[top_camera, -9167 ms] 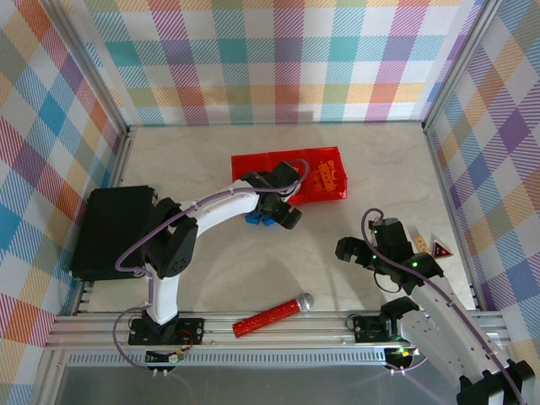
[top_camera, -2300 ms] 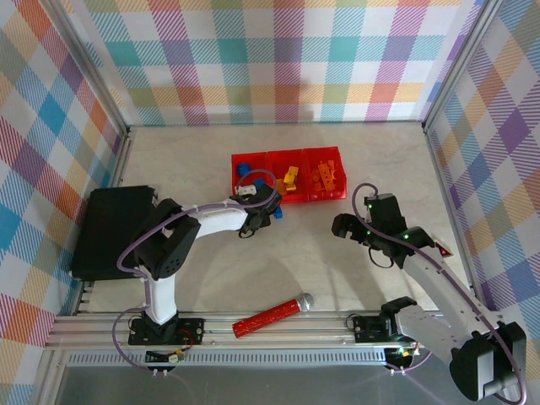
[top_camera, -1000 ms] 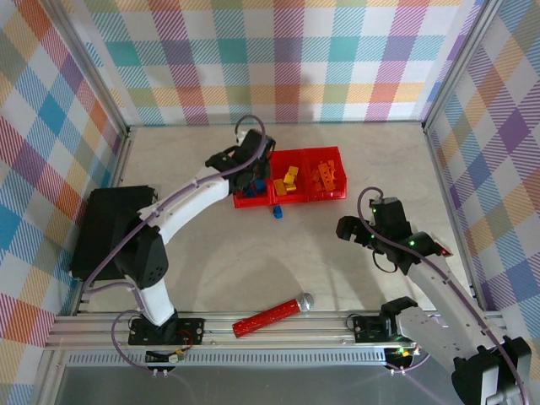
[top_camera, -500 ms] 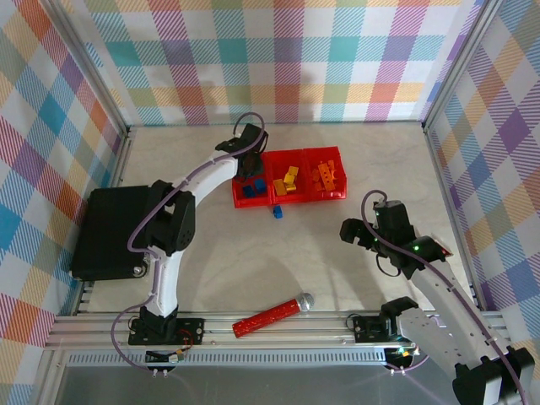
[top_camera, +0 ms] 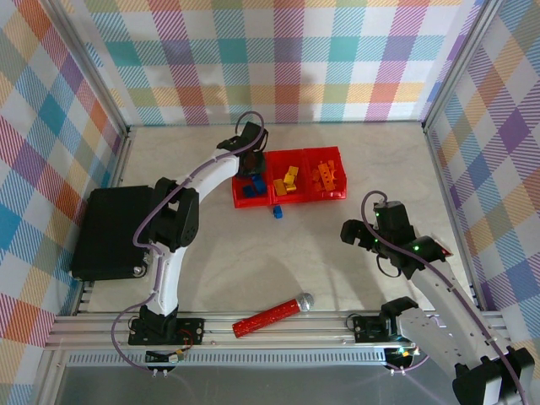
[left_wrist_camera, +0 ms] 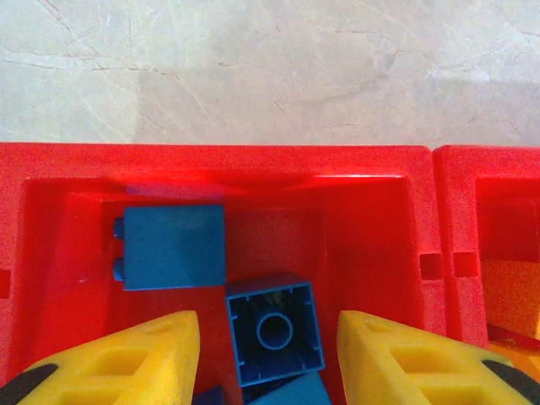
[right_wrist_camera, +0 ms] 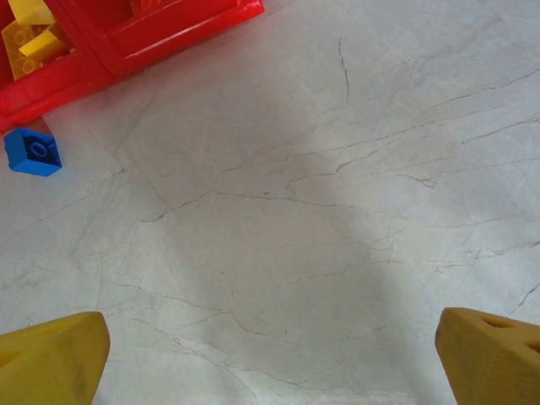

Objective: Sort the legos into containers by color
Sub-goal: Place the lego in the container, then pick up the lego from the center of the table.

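Observation:
The red containers [top_camera: 288,177] sit in a row at the back of the table. My left gripper [top_camera: 251,171] hovers over the left bin [left_wrist_camera: 371,219]. Its yellow fingers [left_wrist_camera: 143,354] stand apart on either side of an upside-down blue lego [left_wrist_camera: 273,329] lying loose in the bin, with a gap on each side. Another blue lego [left_wrist_camera: 173,246] lies flat behind it. Yellow legos [top_camera: 290,177] fill the middle bin and orange legos [top_camera: 327,176] the right one. One blue lego [top_camera: 277,212] [right_wrist_camera: 32,152] rests on the table in front of the bins. My right gripper [top_camera: 359,236] [right_wrist_camera: 270,354] is open over bare table.
A black box [top_camera: 114,232] stands at the left edge. A long red stick with a silver ball end [top_camera: 272,315] lies near the front rail. A small warning-sign piece [top_camera: 440,250] sits by the right wall. Checked walls enclose the table.
The left arm swung further over the left bin, and its jaws have partly closed, on either side of the blue lego in the bin. The right arm has hardly moved.

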Robot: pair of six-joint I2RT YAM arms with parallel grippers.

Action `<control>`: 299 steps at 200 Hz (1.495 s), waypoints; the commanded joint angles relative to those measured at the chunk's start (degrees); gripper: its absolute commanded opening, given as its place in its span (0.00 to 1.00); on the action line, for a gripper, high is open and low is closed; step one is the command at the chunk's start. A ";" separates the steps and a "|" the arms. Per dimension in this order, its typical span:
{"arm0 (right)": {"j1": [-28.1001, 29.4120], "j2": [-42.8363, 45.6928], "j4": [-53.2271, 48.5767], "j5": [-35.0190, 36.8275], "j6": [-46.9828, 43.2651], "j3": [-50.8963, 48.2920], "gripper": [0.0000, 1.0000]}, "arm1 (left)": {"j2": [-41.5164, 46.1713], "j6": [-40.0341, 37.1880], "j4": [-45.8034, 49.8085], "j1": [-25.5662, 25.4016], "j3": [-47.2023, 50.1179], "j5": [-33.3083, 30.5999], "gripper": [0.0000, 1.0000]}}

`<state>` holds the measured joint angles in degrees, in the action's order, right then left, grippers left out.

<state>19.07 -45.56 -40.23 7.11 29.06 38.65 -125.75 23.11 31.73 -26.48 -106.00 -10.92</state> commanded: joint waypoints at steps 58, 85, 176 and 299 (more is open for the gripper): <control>-0.31 2.84 -2.89 1.25 -0.61 0.34 0.99 | 19.32 -0.22 -8.77 0.21 11.79 3.20 0.50; -0.26 3.63 -3.26 1.48 -0.59 0.22 0.99 | 28.65 0.00 -7.87 -1.20 19.31 4.62 0.58; -0.26 6.35 -4.58 -0.42 0.82 0.09 0.99 | 39.71 16.74 -13.79 -25.06 46.80 -3.52 1.00; -0.26 9.54 -4.68 -0.20 0.38 -0.36 0.99 | 9.95 27.68 -4.25 -28.32 27.43 -19.40 1.00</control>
<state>19.07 -36.53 -44.71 7.46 29.32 38.65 -113.69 48.05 23.22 -54.35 -74.17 -24.75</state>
